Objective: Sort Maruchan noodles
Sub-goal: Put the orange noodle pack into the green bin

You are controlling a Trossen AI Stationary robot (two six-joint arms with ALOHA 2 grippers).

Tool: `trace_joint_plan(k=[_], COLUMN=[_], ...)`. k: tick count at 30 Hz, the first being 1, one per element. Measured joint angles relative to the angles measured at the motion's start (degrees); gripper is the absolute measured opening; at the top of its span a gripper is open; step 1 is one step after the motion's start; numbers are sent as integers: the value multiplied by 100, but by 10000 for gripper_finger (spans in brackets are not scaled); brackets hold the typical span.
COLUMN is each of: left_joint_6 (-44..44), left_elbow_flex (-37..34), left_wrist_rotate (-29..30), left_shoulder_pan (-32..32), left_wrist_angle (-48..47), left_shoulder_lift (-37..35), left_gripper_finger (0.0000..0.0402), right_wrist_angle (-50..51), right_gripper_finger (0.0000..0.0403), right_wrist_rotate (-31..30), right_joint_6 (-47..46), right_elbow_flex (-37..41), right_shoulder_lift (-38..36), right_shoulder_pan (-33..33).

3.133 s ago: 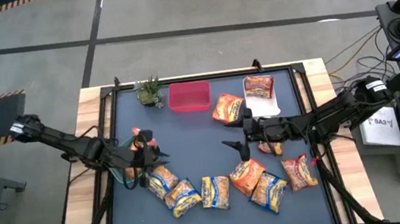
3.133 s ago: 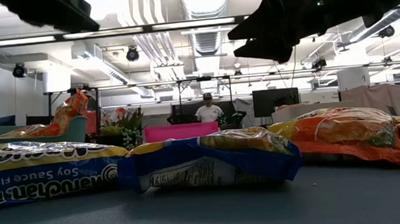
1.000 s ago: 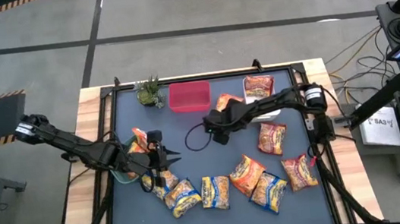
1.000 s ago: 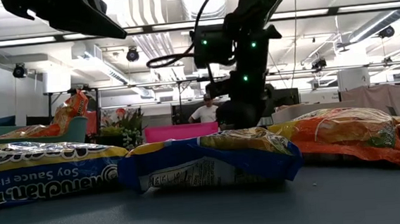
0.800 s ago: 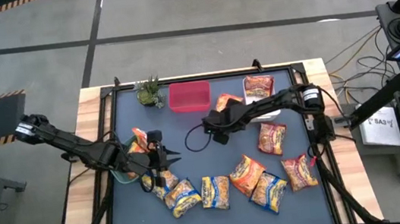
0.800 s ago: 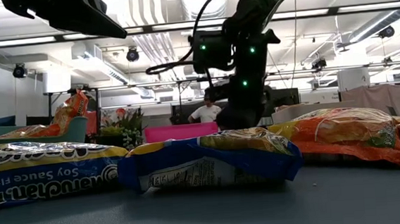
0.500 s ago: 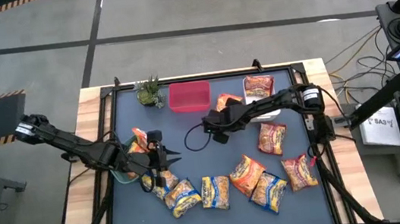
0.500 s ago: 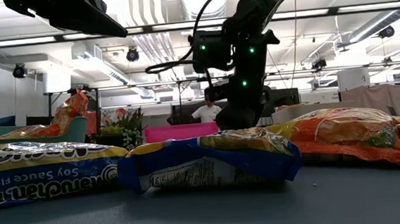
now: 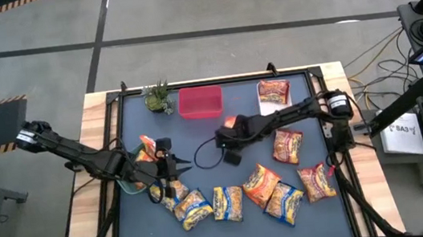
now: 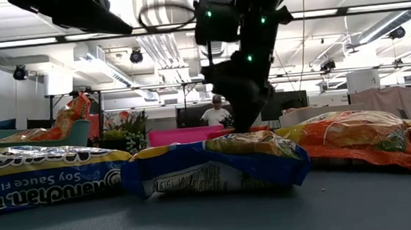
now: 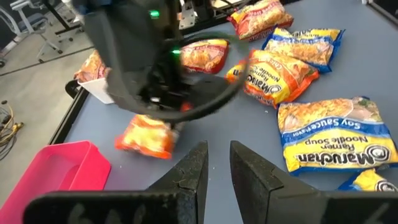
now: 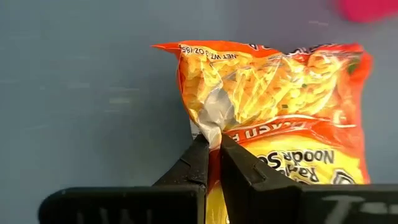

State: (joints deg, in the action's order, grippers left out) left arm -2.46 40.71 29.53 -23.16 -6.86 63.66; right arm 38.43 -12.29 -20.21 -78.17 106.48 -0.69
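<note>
An orange noodle packet [image 12: 280,118] is in my right gripper [image 12: 211,152], which is shut on it above the table's middle [image 9: 228,133]. The left wrist view shows this packet [image 11: 146,137] below the right gripper. Other Maruchan noodles lie in a curved row along the near side: yellow-and-blue ones [image 9: 194,208] and orange ones [image 9: 260,184]. Another red-orange packet [image 9: 273,91] rests on a white tray [image 9: 278,112]. My left gripper [image 9: 181,165] hovers at the left beside a teal bin [image 9: 129,184], with a narrow gap between its fingers [image 11: 217,158] and nothing in it. My right gripper pinches a gathered crinkle on the packet's short end edge between its two fingers. The fingers come steeply from above. The packet hangs below them; I cannot tell whether its lower end touches the table.
A pink bin [image 9: 200,102] and a small green plant [image 9: 158,97] stand at the far edge. The teal bin holds orange packets [image 9: 148,149]. Two more red-orange packets [image 9: 286,146] [image 9: 316,181] lie at the right. Bare table lies between the pink bin and the row.
My right gripper has gone down and toward the table's middle, tipping as it went. The orange packet has come with it, away from its place beside the white tray.
</note>
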Motion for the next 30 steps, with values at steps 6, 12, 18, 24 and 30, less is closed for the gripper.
trace_joint_plan(k=[6,12,18,24,30], left_joint_6=[2,2,24,356,612], left_elbow_flex=[-2,-2,-2,-2,-9], left_wrist_rotate=[-1,-1,-1,-3,-7], left_shoulder_pan=[0,0,0,0,0], left_wrist_angle=[235,525,690,750,951], left_shoulder_lift=[0,0,0,16,572], left_gripper_finger=[48,48,48,48,48], right_wrist_angle=[-1056,-1731,-1813,-1578,-1020], right_gripper_finger=[13,20,96,183,224], right_wrist_rotate=[509,569,500,485,495], right_joint_6=[-19,-14,-277,-273,-599], right_elbow_flex=[13,15,22,33,325], right_shoulder_lift=[2,9,11,-72,-710], right_shoulder_pan=[605,981,1008,1008,1029])
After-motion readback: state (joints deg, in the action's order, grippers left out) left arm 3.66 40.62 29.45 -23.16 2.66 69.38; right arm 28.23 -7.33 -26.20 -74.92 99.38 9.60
